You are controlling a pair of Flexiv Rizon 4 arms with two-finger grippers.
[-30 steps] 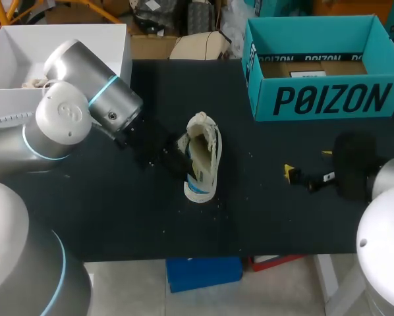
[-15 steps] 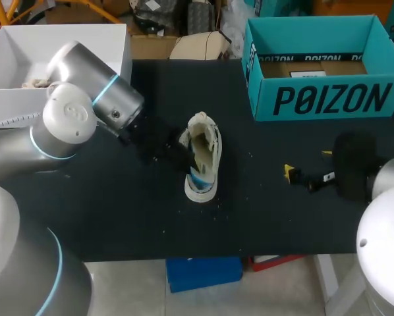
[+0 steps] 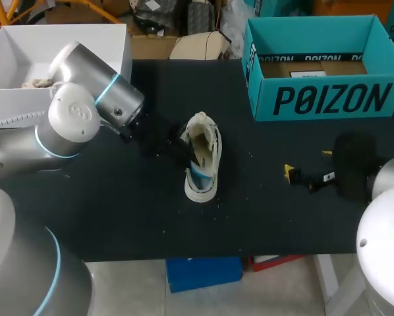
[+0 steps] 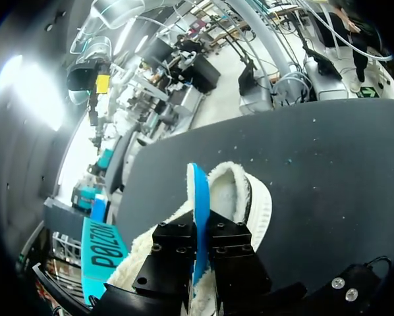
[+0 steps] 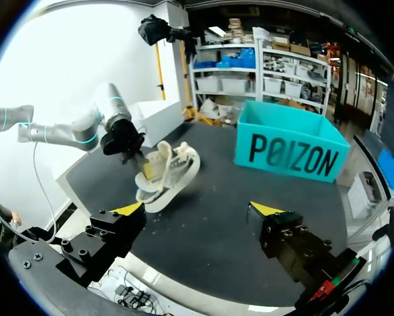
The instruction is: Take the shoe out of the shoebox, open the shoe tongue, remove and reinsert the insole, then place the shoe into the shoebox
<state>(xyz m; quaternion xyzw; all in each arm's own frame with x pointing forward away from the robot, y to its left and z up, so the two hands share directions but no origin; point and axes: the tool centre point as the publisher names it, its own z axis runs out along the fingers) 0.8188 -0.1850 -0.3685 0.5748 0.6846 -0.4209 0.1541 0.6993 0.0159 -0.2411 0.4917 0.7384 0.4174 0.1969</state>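
Mid-table, left tool clamps the insole in the shoe, white box behind; right tool apart.

You face a black table whose matte top is flecked with small pale specks, thickest around its middle and thinning toward the straight front edge nearest you.

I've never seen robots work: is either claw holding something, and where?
The left gripper pinches the blue insole by its edge, where it stands in the shoe. The right gripper is open, holding nothing.
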